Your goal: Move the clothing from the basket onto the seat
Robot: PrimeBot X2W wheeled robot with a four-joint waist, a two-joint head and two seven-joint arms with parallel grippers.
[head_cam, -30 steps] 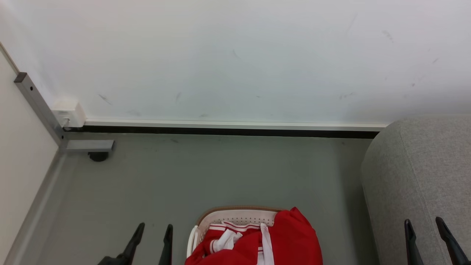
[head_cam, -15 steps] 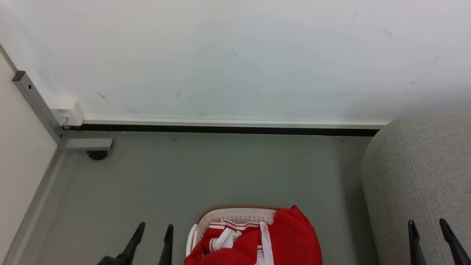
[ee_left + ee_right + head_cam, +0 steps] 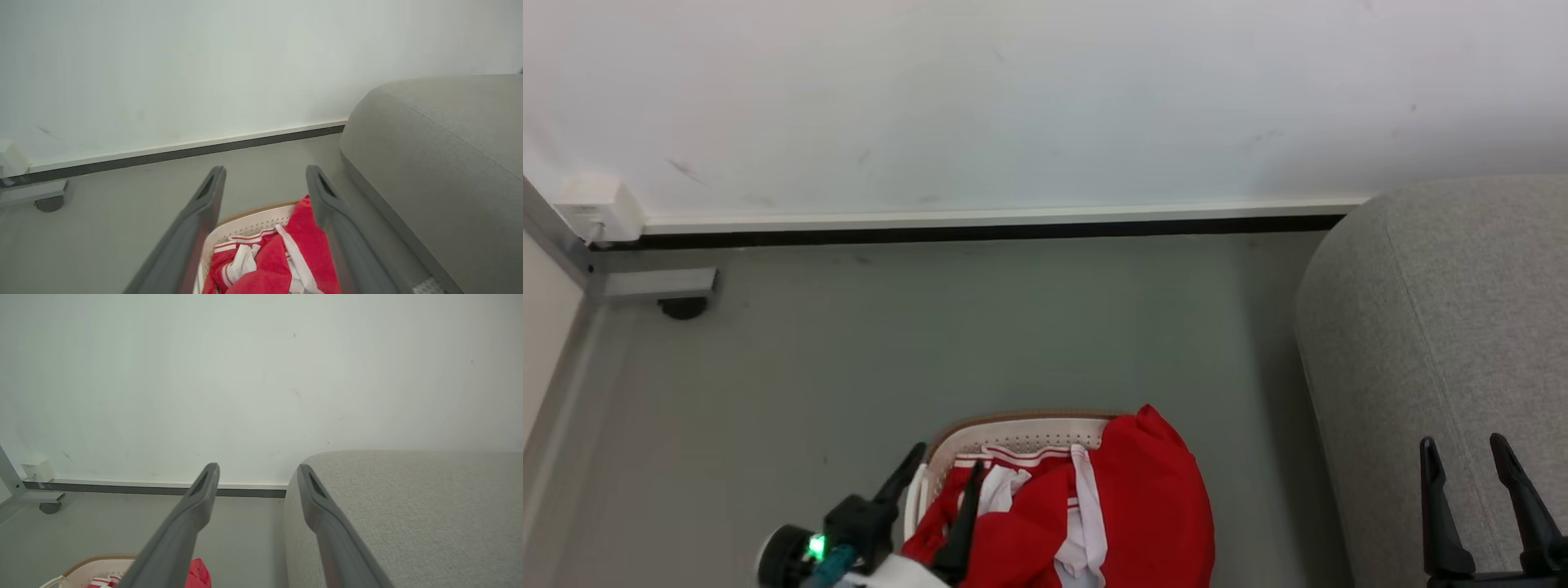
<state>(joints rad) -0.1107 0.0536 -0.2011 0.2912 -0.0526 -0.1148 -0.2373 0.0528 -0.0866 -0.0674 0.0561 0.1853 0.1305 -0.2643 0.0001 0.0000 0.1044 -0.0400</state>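
Head view: white-striped red clothing fills the basket.

Pale wall and grey floor before us

We see a white wall, faintly scuffed, meeting a smooth grey floor; a white skirting strip over a black band runs along the joint; at the left a small white box sits on the wall; below it a grey metal bar stands on a dark castor.

clothing: red, white-striped, heaped in basket | seat: grey, beside basket
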